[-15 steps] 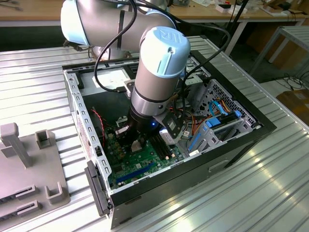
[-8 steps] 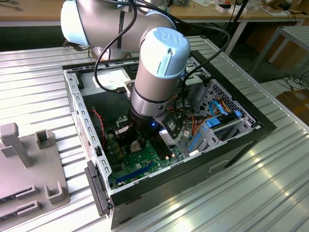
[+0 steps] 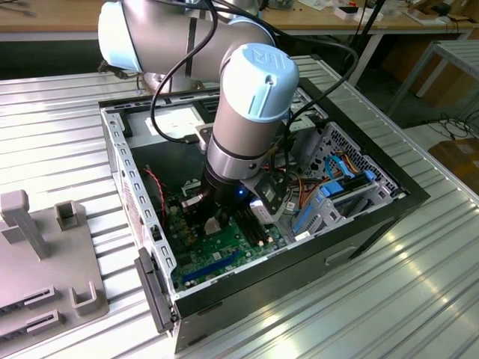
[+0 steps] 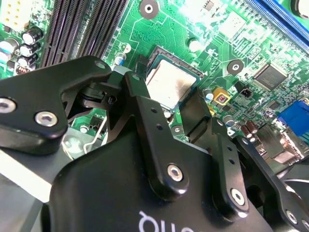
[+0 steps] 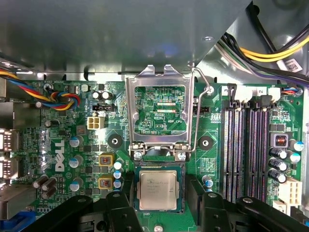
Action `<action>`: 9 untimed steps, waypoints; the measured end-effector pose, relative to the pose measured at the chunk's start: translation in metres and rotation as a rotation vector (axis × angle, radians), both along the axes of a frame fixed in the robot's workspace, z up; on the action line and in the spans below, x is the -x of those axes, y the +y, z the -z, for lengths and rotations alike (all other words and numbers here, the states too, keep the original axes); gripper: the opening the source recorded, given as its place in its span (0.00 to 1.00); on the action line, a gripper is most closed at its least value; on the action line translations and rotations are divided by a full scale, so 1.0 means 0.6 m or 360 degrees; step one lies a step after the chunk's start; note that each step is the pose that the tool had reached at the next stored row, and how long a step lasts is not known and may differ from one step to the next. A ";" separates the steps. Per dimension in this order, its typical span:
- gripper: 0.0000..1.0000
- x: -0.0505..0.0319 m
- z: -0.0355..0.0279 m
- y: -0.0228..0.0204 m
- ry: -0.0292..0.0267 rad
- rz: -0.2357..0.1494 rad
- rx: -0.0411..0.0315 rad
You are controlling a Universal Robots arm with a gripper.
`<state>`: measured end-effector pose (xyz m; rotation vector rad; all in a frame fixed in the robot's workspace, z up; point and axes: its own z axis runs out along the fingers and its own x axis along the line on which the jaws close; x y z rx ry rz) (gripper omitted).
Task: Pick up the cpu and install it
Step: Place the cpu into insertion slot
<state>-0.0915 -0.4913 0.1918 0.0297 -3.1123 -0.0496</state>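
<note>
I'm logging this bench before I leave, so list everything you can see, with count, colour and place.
cpu: one, silver-grey, seated in its socket.
socket frame: one, silver, hinged open beside the cpu.
motherboard: one, green, under the cpu.
memory slots: four, black, on the motherboard.
case: one, black, open, around the motherboard.
table: one, silver metal, under the case.
fixture: one, grey, on the table, exterior view's left.
robot arm: one, grey with pale blue caps, reaching into the case.
jaws: one pair, black, open, flanking the cpu.
</note>
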 end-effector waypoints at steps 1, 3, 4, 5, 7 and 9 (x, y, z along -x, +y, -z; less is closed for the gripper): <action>0.54 0.000 0.000 0.0001 0.00002 0.0000 0.0000; 0.54 0.000 -0.003 0.0002 -0.00009 0.0000 -0.0001; 0.54 -0.001 -0.005 0.0004 -0.00027 -0.0001 -0.0003; 0.54 -0.001 -0.008 0.0005 -0.00032 -0.0001 -0.0003; 0.54 -0.001 -0.019 0.0001 -0.00008 -0.0001 0.0000; 0.54 0.000 -0.025 0.0001 -0.00007 0.0000 0.0000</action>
